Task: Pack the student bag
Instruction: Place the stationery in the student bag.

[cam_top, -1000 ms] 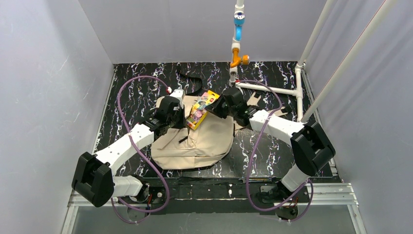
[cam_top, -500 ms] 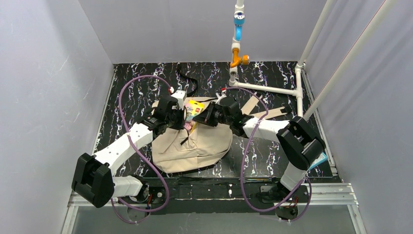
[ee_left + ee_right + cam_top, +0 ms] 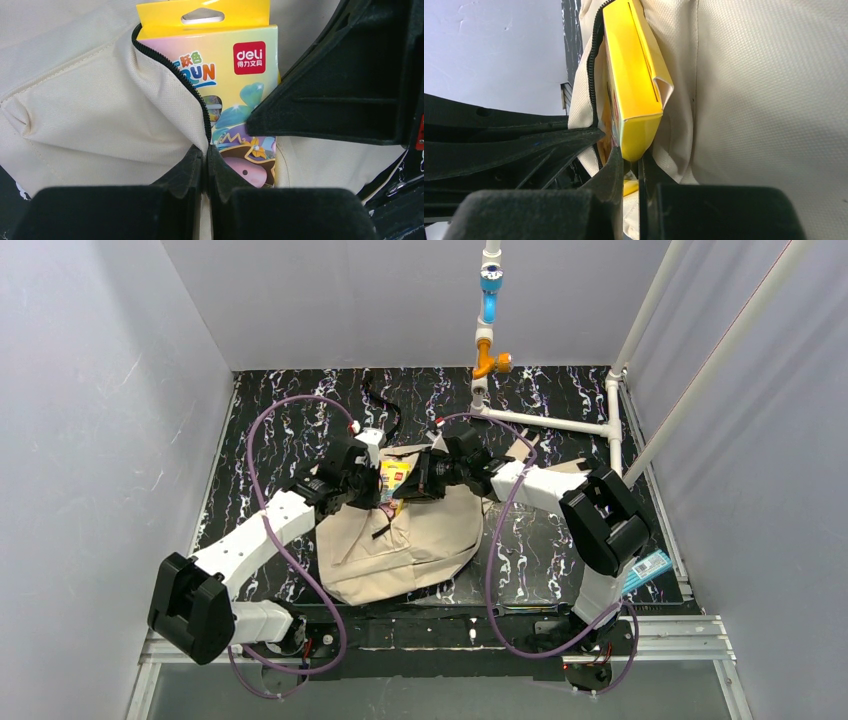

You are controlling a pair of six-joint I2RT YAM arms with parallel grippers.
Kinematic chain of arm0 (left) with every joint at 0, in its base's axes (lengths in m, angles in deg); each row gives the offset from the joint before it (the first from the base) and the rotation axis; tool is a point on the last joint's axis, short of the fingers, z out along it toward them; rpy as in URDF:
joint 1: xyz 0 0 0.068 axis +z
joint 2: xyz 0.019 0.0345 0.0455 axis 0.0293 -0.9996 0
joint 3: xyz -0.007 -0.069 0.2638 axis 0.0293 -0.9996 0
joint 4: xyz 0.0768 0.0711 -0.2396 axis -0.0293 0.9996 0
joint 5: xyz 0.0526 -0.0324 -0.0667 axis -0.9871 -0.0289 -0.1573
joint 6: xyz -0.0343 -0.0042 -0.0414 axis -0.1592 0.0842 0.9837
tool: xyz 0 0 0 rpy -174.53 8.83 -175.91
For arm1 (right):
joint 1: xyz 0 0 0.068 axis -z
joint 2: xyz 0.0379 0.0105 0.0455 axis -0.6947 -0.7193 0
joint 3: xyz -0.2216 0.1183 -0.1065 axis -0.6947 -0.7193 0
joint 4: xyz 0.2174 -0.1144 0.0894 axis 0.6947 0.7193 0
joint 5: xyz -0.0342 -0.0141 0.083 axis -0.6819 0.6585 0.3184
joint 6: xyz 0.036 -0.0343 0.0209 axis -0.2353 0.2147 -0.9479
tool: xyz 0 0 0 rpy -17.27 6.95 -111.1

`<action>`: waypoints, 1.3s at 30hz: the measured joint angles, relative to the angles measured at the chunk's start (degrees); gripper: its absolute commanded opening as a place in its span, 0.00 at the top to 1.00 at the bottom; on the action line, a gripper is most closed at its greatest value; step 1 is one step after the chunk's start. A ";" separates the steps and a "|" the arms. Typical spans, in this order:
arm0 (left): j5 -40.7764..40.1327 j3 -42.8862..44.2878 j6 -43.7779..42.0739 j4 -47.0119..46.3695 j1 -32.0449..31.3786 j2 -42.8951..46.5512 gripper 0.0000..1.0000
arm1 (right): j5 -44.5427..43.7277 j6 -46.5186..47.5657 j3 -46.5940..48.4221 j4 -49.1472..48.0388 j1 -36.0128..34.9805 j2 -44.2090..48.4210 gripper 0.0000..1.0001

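The beige student bag (image 3: 420, 540) lies flat on the black marbled table. My left gripper (image 3: 372, 483) is shut on the bag's zipper edge (image 3: 170, 75) and holds the opening up. My right gripper (image 3: 418, 482) is shut on the end of a yellow box of colours (image 3: 393, 478), which sits partly inside the opening. In the left wrist view the box (image 3: 240, 75) stands behind the zipper with its lower part hidden. In the right wrist view the box (image 3: 636, 85) runs between the zipper and the bag fabric (image 3: 769, 100).
A white pipe frame (image 3: 560, 423) with a blue and orange fitting (image 3: 488, 300) stands at the back right. A black strap (image 3: 385, 412) lies behind the bag. A colourful book (image 3: 648, 568) lies by the right arm's elbow. Grey walls close in both sides.
My right gripper has moved left with the yellow box, from above the bag's top into its opening. My left gripper keeps hold of the zipper edge and the bag has shifted slightly.
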 measured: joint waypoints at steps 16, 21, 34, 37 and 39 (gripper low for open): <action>-6.62 9.99 9.25 6.71 0.92 -8.61 0.66 | 0.52 1.29 1.46 3.04 -0.76 -1.51 0.99; -7.15 14.91 8.26 4.61 1.90 -15.21 0.65 | 1.84 1.07 0.13 2.19 -1.09 -1.44 0.99; -8.28 17.11 6.38 8.87 1.99 -16.22 0.40 | 1.31 3.89 0.44 5.95 -1.81 -0.04 0.99; -8.87 16.87 6.29 10.03 1.99 -13.75 0.44 | 1.16 4.37 0.96 6.71 -1.92 -0.04 0.99; -8.90 16.90 6.32 11.13 1.99 -12.87 0.46 | 1.09 4.72 1.25 7.23 -1.92 -0.04 0.99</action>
